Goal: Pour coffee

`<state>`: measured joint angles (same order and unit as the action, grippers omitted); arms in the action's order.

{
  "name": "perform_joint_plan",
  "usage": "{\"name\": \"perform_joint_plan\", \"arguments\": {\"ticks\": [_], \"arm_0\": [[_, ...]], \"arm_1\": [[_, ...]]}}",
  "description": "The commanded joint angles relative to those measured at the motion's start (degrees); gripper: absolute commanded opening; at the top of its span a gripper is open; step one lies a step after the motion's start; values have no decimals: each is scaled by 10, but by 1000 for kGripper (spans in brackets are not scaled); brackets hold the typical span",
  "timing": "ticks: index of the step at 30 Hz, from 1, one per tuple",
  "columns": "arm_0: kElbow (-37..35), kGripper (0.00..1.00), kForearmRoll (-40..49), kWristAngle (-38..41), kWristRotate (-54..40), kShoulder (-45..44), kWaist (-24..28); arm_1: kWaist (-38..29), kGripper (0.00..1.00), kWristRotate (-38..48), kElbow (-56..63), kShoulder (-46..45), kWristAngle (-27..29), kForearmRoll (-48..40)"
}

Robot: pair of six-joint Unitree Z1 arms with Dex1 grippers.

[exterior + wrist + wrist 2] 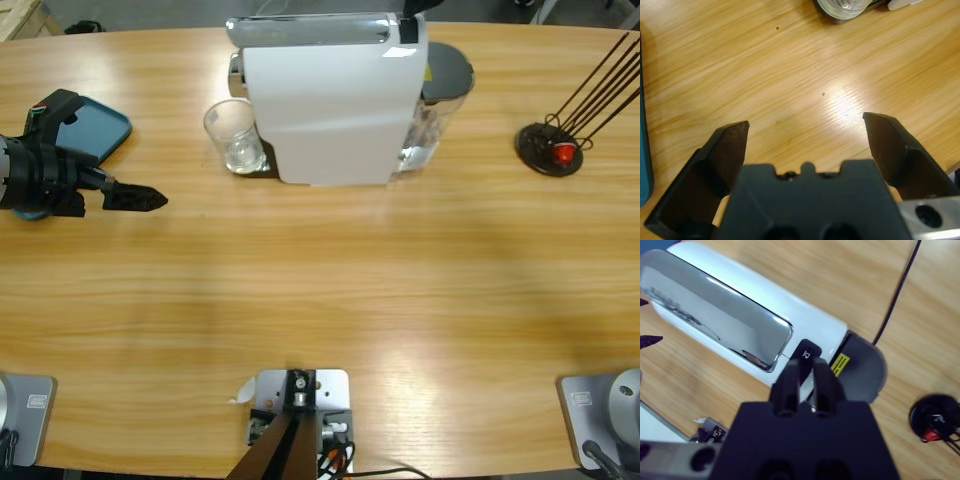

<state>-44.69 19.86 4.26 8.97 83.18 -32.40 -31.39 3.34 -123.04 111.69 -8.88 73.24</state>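
Left gripper (150, 199) wide open, empty, low over the surface (320, 290) at frame left. Glass (233, 136) sits at the coffee machine (330, 100) spout; can't confirm coffee in it. Right gripper (806, 376) nearly closed above the machine's button (807, 354). Risk: off-centre press slips, no brew.

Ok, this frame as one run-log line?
left gripper: open, over bare table | right gripper: shut, above coffee machine | glass: at machine
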Motion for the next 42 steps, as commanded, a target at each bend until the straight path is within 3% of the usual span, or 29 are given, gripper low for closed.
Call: {"name": "perform_joint_plan", "arguments": {"ticks": [1,9,20,24,37,42], "arm_0": [[15,991,-2,-7,-8,-18,-12],[8,991,-1,-1,-26,-59,-16],[14,991,9,45,-79,-109,-19],[19,1000,9,41,-99,-110,-19],[21,1000,-31,40,-154,-103,-21],[-21,1000,-61,42,-154,-89,-21]], "arm_1": [[-24,1000,-12,-32,-128,6,14],[-34,1000,-12,206,-252,4,-67],[-35,1000,-29,587,-333,9,-398],[-35,1000,-29,624,-346,37,-406],[-38,1000,-43,655,-399,43,-390],[-41,1000,-44,675,-400,44,-389]]}}
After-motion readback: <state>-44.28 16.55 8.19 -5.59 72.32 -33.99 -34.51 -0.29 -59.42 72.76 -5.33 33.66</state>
